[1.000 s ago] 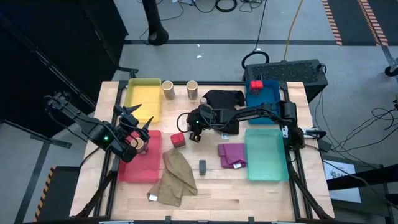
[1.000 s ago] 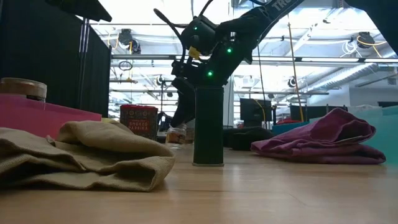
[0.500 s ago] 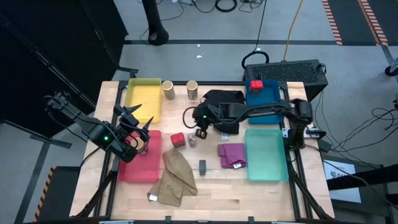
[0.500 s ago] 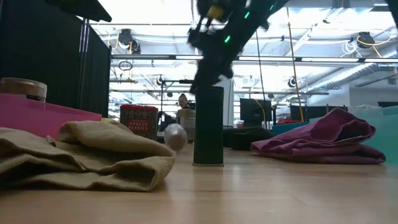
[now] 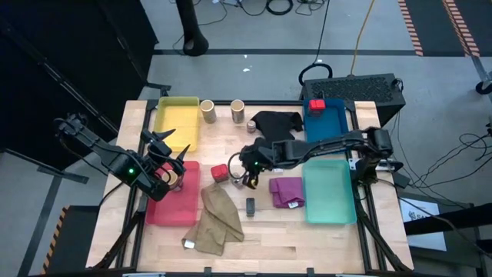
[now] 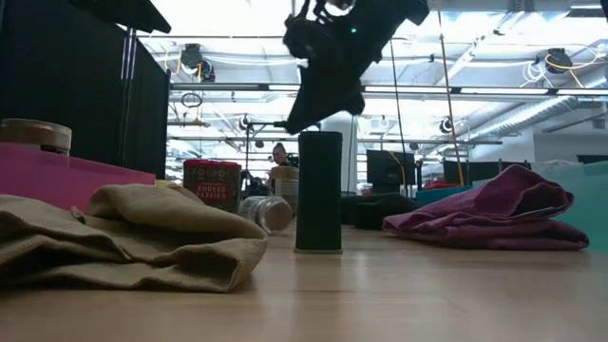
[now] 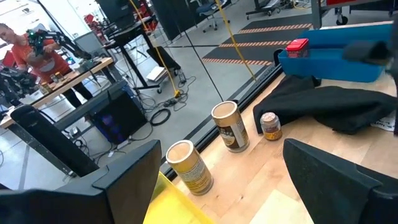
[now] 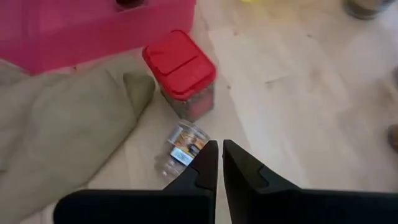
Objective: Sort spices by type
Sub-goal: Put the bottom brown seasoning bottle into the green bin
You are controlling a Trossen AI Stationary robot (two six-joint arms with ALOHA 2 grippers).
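A small clear jar [image 6: 266, 212] lies tipped between the red tin [image 6: 212, 183] and the upright dark block [image 6: 319, 191].

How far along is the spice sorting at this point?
Done: one red box sits in the blue tray. In hand: nothing; the right gripper is shut and empty above a small jar lying on its side. Left: the tan cylinders, another red box and the dark block stand loose on the table.
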